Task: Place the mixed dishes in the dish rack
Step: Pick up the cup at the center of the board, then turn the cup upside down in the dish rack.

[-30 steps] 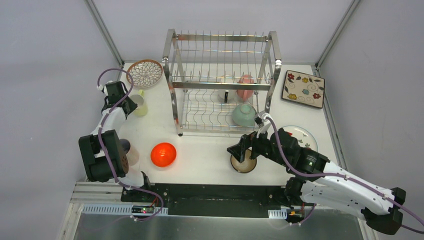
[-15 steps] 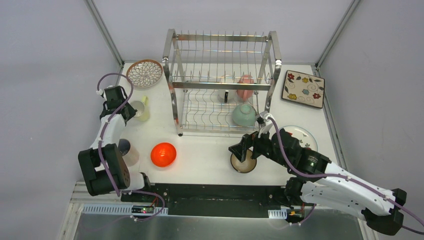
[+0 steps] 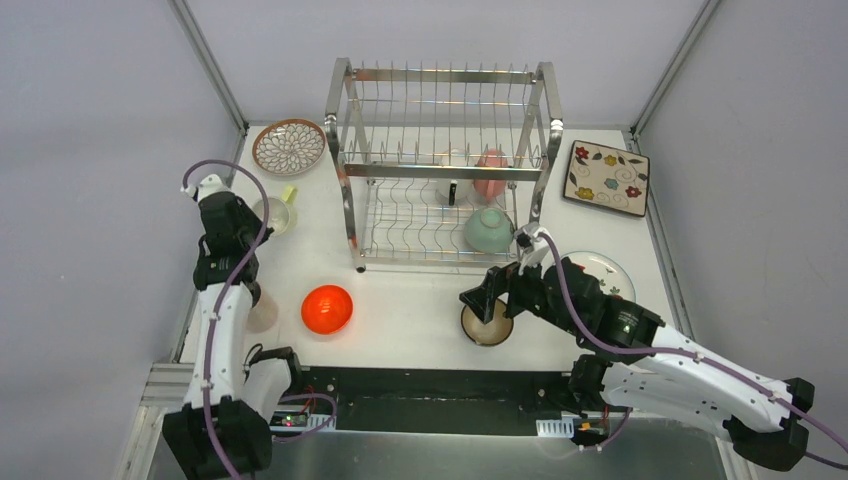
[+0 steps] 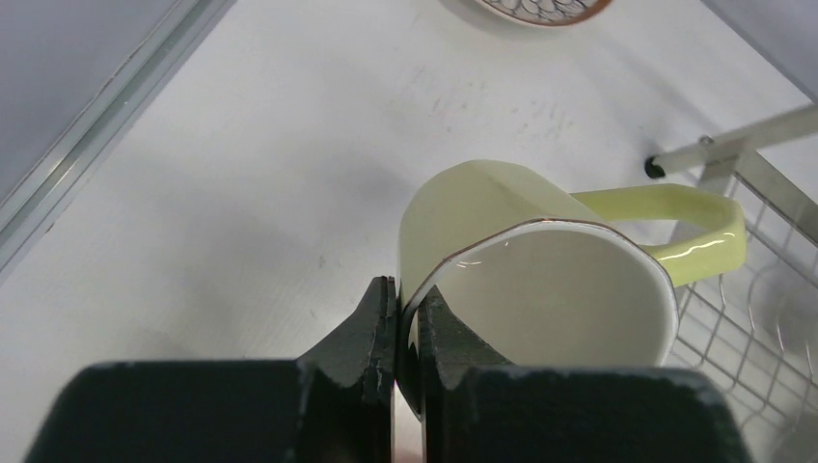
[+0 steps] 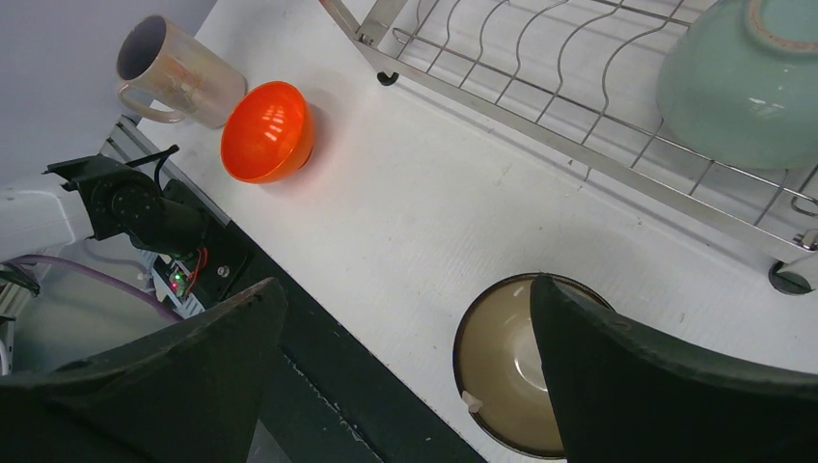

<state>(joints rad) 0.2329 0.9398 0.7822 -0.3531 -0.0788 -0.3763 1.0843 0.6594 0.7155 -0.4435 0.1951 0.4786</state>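
Note:
My left gripper (image 4: 405, 309) is shut on the rim of a pale yellow-green cup (image 4: 540, 260), one finger inside and one outside. The cup is tipped, with its handle pointing to the right. In the top view this gripper (image 3: 258, 214) holds the cup (image 3: 279, 213) left of the dish rack (image 3: 343, 180). My right gripper (image 3: 492, 296) is open and empty high above a brown bowl (image 3: 487, 325). That bowl (image 5: 511, 376) shows between its fingers (image 5: 617, 367). A mint bowl (image 3: 488, 230) and a pink cup (image 3: 490, 176) sit in the rack's lower level.
An orange bowl (image 3: 327, 309) lies near the front. A pale mug (image 5: 174, 72) stands left of it. The petal-pattern plate (image 3: 288, 147) is at the back left, the square floral plate (image 3: 606, 178) at the back right. A white plate (image 3: 606, 268) lies partly under my right arm.
My left arm has stretched out and its elbow has dropped toward the near edge. Its gripper has closed on the cup and tipped it. My right arm has hardly moved.

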